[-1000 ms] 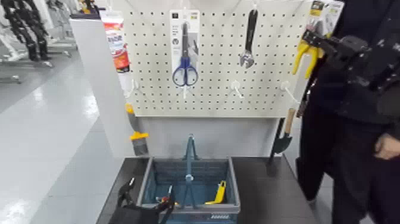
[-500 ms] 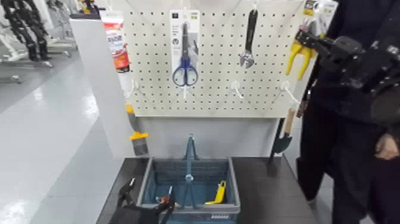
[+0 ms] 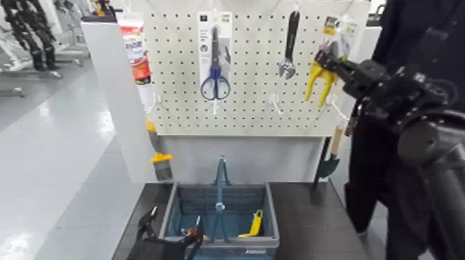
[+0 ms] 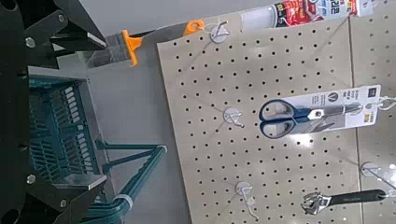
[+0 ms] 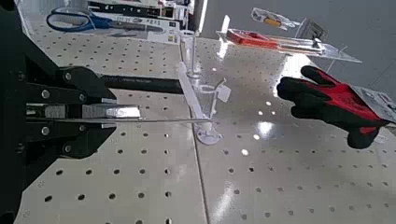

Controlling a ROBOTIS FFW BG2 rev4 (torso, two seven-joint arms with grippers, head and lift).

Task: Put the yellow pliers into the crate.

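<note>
Crate (image 3: 274, 220) holds a slim yellow piece (image 3: 256, 224).

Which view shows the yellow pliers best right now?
The head view: it shows both handles of the pliers and their card, with the right gripper at them. The right wrist view catches the card only edge-on between the shut fingers, no yellow handles. The left wrist view doesn't show the pliers.

Yellow pliers and blue-grey crate

Pliers (image 3: 320, 84) with curved bright-yellow handles, on a white and yellow card, hang handles down at two o'clock in the head view. The rectangular slatted crate (image 3: 273, 218) sits upright on the worktop at six o'clock, central handle raised.
</note>
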